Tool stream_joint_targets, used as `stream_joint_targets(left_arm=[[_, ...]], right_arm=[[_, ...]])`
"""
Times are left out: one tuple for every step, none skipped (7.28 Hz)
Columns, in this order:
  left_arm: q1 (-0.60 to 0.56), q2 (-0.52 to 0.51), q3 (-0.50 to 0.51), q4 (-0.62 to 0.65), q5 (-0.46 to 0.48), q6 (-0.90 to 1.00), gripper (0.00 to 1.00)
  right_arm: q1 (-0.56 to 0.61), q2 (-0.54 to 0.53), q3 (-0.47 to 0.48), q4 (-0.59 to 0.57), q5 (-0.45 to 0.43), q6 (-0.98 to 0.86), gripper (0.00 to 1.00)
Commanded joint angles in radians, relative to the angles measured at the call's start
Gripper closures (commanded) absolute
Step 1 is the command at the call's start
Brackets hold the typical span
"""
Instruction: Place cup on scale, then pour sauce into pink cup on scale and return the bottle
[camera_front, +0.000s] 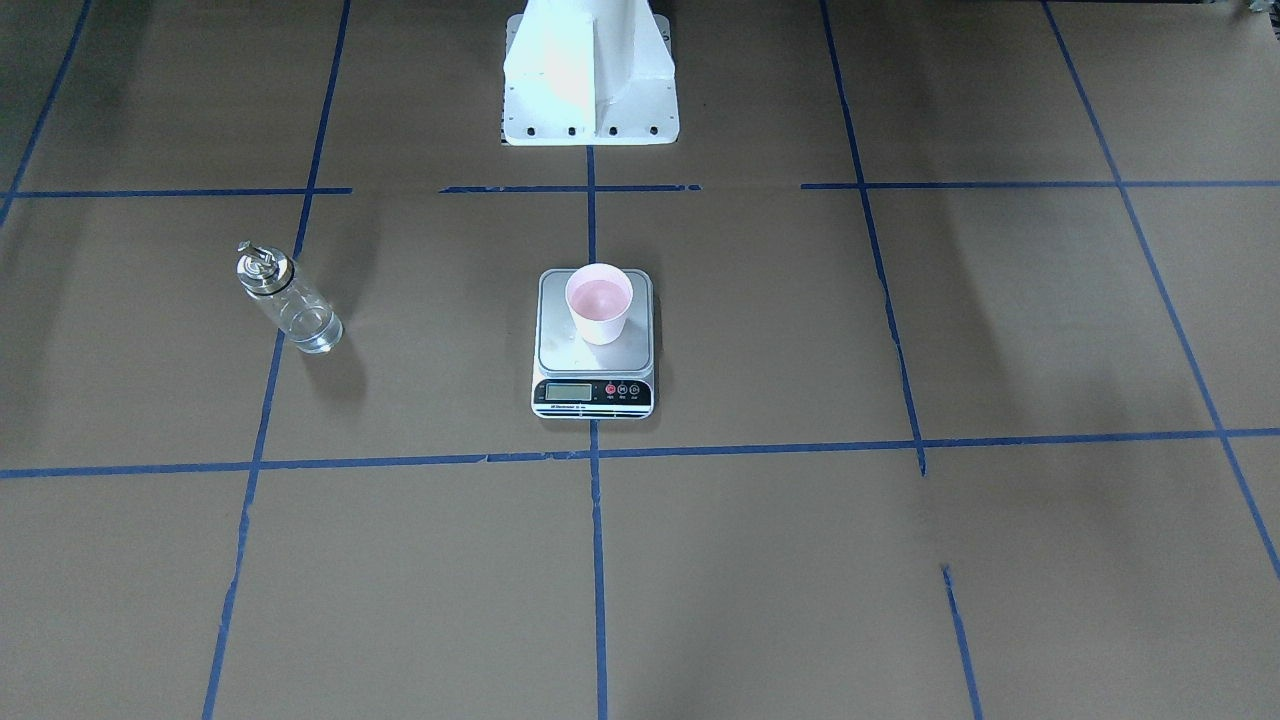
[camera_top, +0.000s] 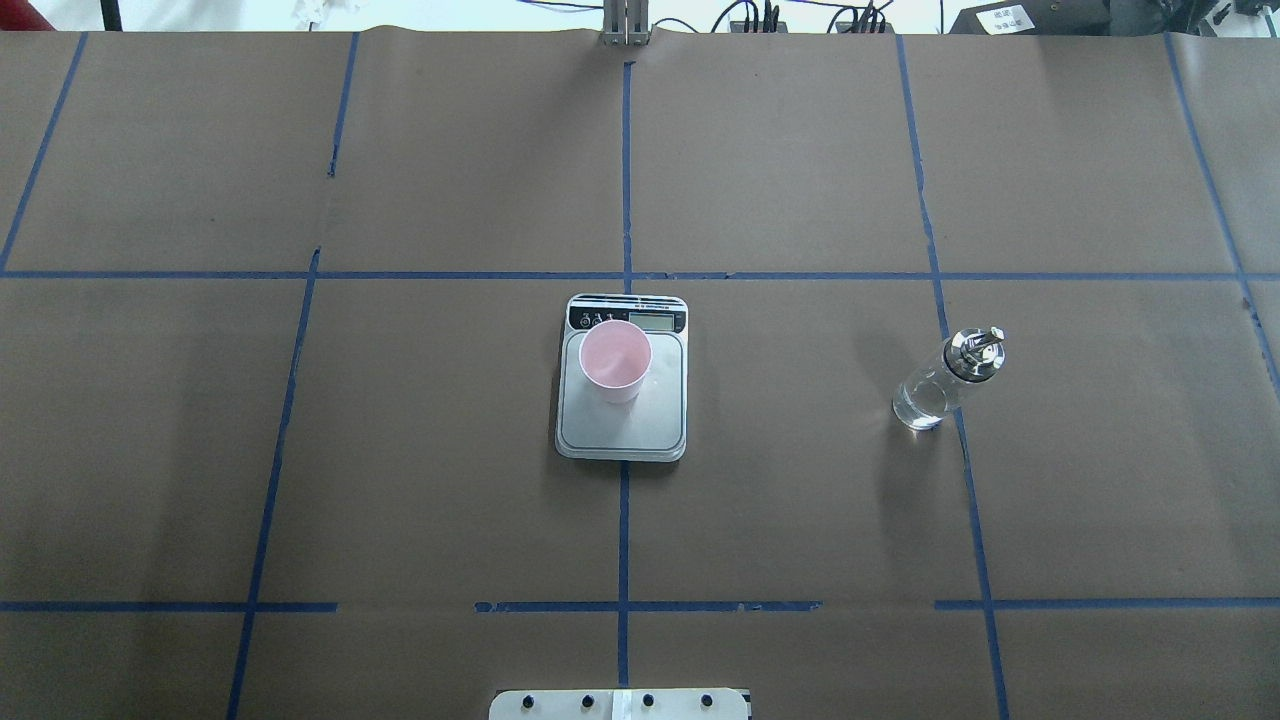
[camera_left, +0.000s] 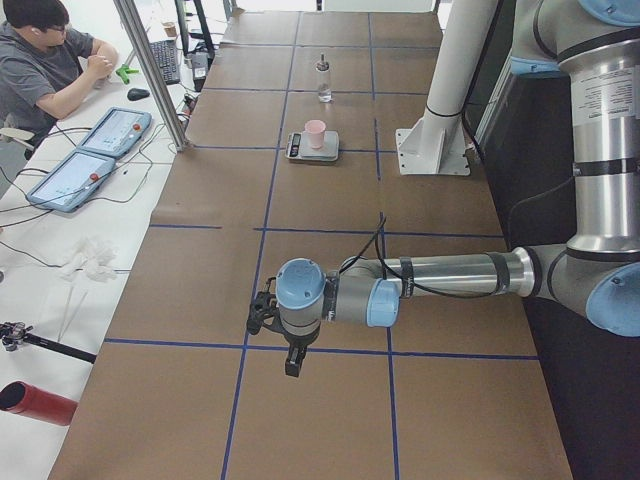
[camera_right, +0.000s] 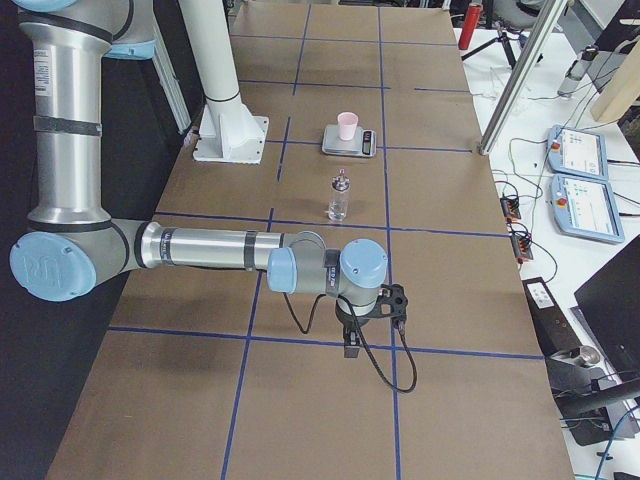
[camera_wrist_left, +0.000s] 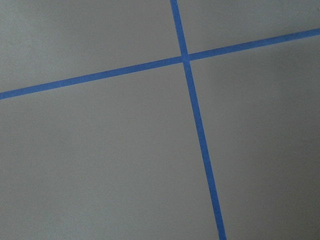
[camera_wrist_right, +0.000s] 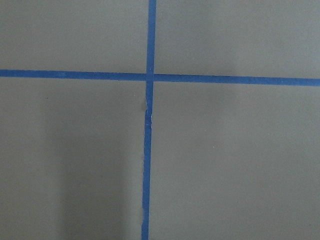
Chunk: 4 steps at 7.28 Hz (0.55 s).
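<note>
The pink cup (camera_top: 615, 360) stands upright on the far part of the scale's (camera_top: 640, 428) steel platform, at the table's middle; both also show in the front view, the cup (camera_front: 598, 303) on the scale (camera_front: 560, 348). The glass bottle (camera_top: 945, 382) with a silver spout cap stands alone to the cup's right, with clear sauce (camera_top: 918, 410) low inside; it also shows in the front view (camera_front: 290, 300). My left gripper (camera_left: 290, 365) shows only in the exterior left view, far from the scale. My right gripper (camera_right: 352, 345) shows only in the exterior right view, near the bottle (camera_right: 340, 196) but apart from it. I cannot tell whether either is open or shut.
Brown paper with blue tape lines covers the table. The white robot base (camera_front: 590, 80) stands on the near side of the scale. An operator (camera_left: 50, 60) sits at a side desk with control tablets (camera_left: 100, 150). The tablets (camera_right: 580, 180) lie beyond the table's far edge.
</note>
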Motion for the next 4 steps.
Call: stream_joint_targets(left_arm=[[0.000, 0.001, 0.004, 0.003, -0.003, 0.000, 0.00], [0.000, 0.001, 0.001, 0.008, -0.006, -0.002, 0.00], [0.000, 0.000, -0.002, 0.014, -0.008, -0.004, 0.00], [0.000, 0.000, -0.004, 0.015, -0.008, -0.005, 0.00]], right_arm=[[-0.007, -0.001, 0.004, -0.003, 0.002, 0.000, 0.00], [-0.013, -0.001, 0.007, -0.005, 0.003, 0.002, 0.00], [-0.023, -0.001, 0.005, -0.005, -0.005, 0.006, 0.00], [-0.033, -0.001, 0.005, -0.003, -0.006, 0.009, 0.00]])
